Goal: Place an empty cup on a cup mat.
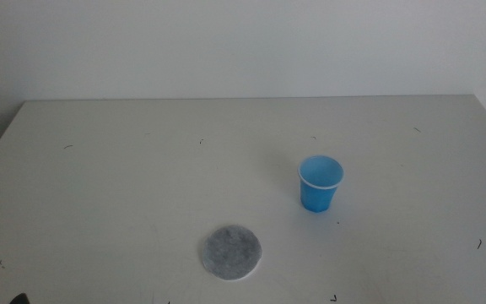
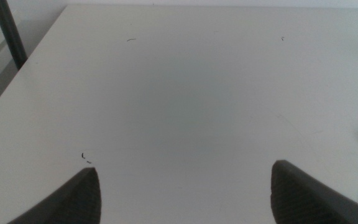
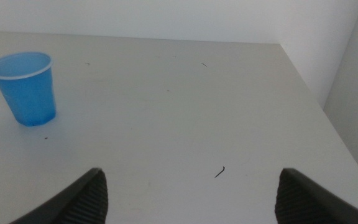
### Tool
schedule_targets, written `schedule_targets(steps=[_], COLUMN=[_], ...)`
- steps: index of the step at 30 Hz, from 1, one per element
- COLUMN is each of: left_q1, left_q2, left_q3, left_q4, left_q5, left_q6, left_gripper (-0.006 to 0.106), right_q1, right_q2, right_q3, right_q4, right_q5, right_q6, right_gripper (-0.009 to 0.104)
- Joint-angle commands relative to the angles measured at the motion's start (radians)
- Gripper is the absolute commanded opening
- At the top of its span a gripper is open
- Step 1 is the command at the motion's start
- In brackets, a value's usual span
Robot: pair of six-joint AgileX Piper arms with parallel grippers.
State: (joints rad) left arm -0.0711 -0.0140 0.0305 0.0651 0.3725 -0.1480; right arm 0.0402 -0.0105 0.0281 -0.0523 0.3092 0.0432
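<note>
Only a tip of the left gripper reaches into the middle view; both arms wait low at the near edge of the table. The left gripper hangs just above bare tabletop with its two dark jaws spread wide apart and nothing between them. The right gripper sits the same way, jaws wide and empty, looking across the surface towards the cup.

The cup stands upright on the table, right of centre in the middle view, its white rim up and the inside blue (no contents visible). The cup mat lies flat on the table nearer the front edge and to the cup's left, apart from it and not touching. Both are well clear of either gripper.

Only the tips of each gripper's jaws show, cut off by the picture edge, so the rest of each arm is out of sight. In the left wrist view a thin pale sliver at the picture's side may be the mat's edge, but it is too cropped to tell. A dark upright bar stands beyond the table's edge there.
</note>
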Motion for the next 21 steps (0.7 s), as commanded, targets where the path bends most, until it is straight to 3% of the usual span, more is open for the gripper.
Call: schedule_targets(steps=[1, 12, 21], left_q1=[0.001, 0.001, 0.001], left_q2=[-0.003, -0.003, -0.003], left_q3=[-0.006, -0.006, -0.006], left_q4=[0.0, 0.0, 0.0], left_q5=[-0.067, -0.067, -0.067], left_q6=[-0.011, -0.011, -0.011], left_gripper=[0.105, 0.105, 0.105], right_q1=[-0.006, -0.006, -0.006], right_q2=[-0.026, 0.018, 0.223], right_q3=[-0.008, -0.151, -0.329], right_q4=[0.004, 0.017, 0.025], right_q5=[-0.07, 0.075, 0.125], right_q6=[-0.002, -0.002, -0.002], right_gripper=[0.085, 0.085, 0.085])
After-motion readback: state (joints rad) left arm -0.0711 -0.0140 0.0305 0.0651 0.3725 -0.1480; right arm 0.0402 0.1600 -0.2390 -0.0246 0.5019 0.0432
